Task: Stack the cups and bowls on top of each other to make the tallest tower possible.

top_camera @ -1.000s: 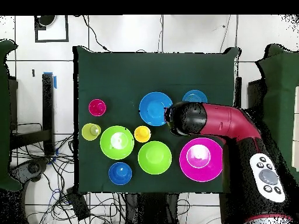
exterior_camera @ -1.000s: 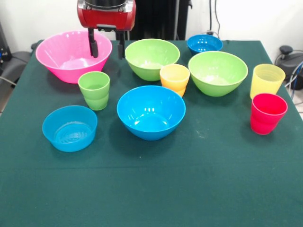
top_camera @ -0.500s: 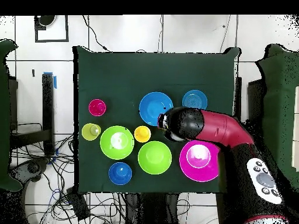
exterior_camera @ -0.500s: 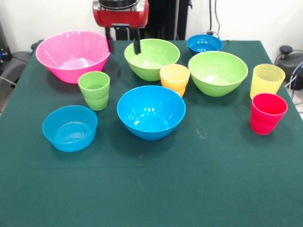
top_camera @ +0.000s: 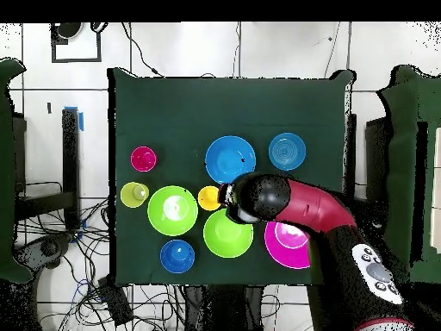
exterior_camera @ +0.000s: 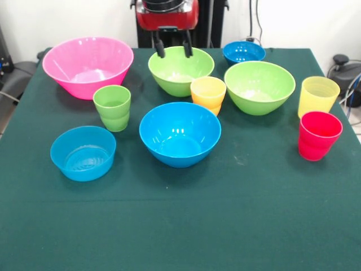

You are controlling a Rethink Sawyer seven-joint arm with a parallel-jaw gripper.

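My gripper (exterior_camera: 174,49) hangs open and empty over the far rim of the left lime green bowl (exterior_camera: 180,72). On the left sits the large pink bowl (exterior_camera: 84,65). The second lime green bowl (exterior_camera: 259,87) stands to the right, with the small dark blue bowl (exterior_camera: 243,52) behind it. The bright blue bowl (exterior_camera: 179,134) sits mid-table and the shallow light blue bowl (exterior_camera: 83,153) at the near left. All the cups stand apart and upright: green (exterior_camera: 112,107), orange-yellow (exterior_camera: 208,93), pale yellow (exterior_camera: 318,96) and red (exterior_camera: 318,135). Nothing is stacked.
A dark green cloth (exterior_camera: 225,226) covers the table. In the overhead view the red arm (top_camera: 301,202) crosses over part of the pink bowl (top_camera: 288,248). Cables lie on the floor beyond the table's edges.
In the front view the gripper has travelled right, from the pink bowl's right rim to above the left lime green bowl. It stays open. No cup or bowl has moved.
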